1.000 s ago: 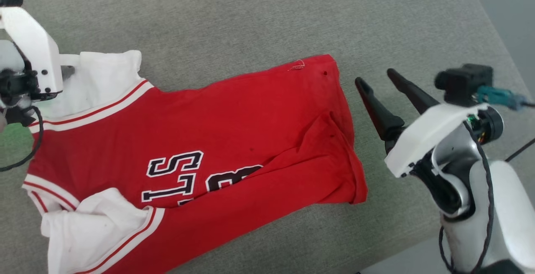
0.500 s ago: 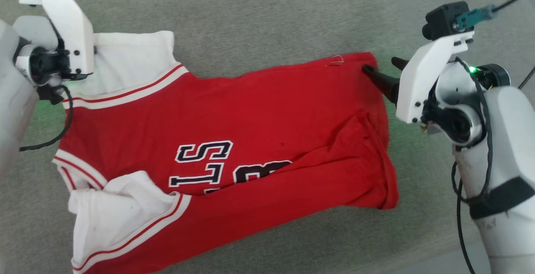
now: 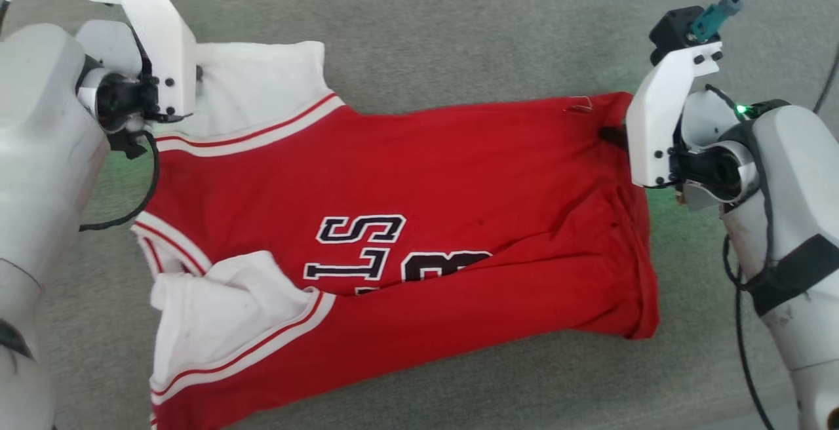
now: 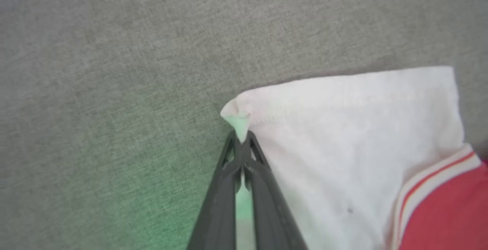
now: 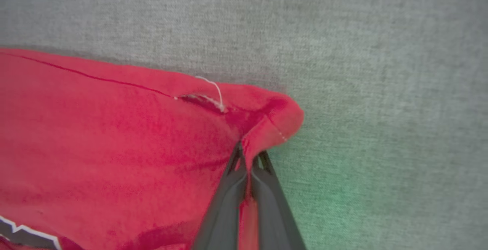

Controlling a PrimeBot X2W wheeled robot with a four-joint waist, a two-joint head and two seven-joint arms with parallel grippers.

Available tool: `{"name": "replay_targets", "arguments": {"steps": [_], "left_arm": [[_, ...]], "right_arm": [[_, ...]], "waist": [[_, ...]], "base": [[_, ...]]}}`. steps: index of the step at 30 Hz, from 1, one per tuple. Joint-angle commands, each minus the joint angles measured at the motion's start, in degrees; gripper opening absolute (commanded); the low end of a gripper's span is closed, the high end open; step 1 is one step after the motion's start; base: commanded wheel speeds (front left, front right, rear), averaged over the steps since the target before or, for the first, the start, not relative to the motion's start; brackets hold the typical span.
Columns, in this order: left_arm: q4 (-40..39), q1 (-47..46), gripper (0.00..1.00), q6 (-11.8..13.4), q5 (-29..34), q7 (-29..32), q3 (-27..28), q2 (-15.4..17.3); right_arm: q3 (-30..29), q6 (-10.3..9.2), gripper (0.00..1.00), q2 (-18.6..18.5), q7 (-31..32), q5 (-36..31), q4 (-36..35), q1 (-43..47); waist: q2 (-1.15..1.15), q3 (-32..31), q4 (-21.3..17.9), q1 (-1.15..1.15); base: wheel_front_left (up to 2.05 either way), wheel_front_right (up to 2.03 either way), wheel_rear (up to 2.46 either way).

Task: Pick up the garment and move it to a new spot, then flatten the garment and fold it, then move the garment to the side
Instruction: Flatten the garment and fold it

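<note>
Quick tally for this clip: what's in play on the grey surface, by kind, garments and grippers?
Garments: 1, the red jersey.
Grippers: 2, the left gripper and the right gripper, each shut on a corner of the jersey.
Total: 3.

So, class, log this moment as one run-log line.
jersey: spread on grey fabric | left hand: shut on white sleeve corner | right hand: shut on red hem corner | stage: both corners pinched

Grey woven fabric surface (image 3: pixel 459 23), faint green glow.
</note>
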Motion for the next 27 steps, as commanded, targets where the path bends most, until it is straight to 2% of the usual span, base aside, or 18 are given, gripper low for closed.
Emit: {"name": "replay_targets", "arguments": {"steps": [1, 11, 17, 22, 27], "left_arm": [[0.37, 0.98, 0.00, -0.45, 0.11, 0.08, -0.46, -0.16], [-3.82, 0.02, 0.00, -1.55, -1.24, 3.65, -1.33, -1.01], [-9.73, 2.65, 0.00, -1.52, -1.80, 5.71, -2.12, 0.66], [-20.82, 6.69, 0.00, 1.64, -2.23, 6.89, -2.54, 5.32], [-36.01, 12.12, 0.00, 8.69, -3.03, 8.83, -2.56, 12.37]], "right_arm": [[0.66, -0.02, 0.00, -0.53, -0.84, 0.68, 0.23, 0.20], [1.87, -0.02, 0.00, -7.74, -6.11, 3.83, -8.38, 5.65], [-0.18, -0.02, 0.00, -11.06, -6.28, 4.43, -16.35, 12.22], [-3.93, -0.01, 0.00, -12.52, -4.67, 4.03, -25.06, 20.58], [-7.91, -0.02, 0.00, -12.37, -2.19, 3.74, -31.99, 27.85]], "waist": [[0.00, -0.94, 0.96, 0.00], [0.00, -5.84, 5.00, 0.00], [0.00, -8.88, 6.99, 0.00], [0.00, -11.17, 8.68, 0.00], [0.00, -12.27, 9.78, 0.00]], "base": [[0.00, 0.00, 0.00], [0.00, 0.00, 0.00], [0.00, 0.00, 0.00], [0.00, 0.00, 0.00], [0.00, 0.00, 0.00]]}}
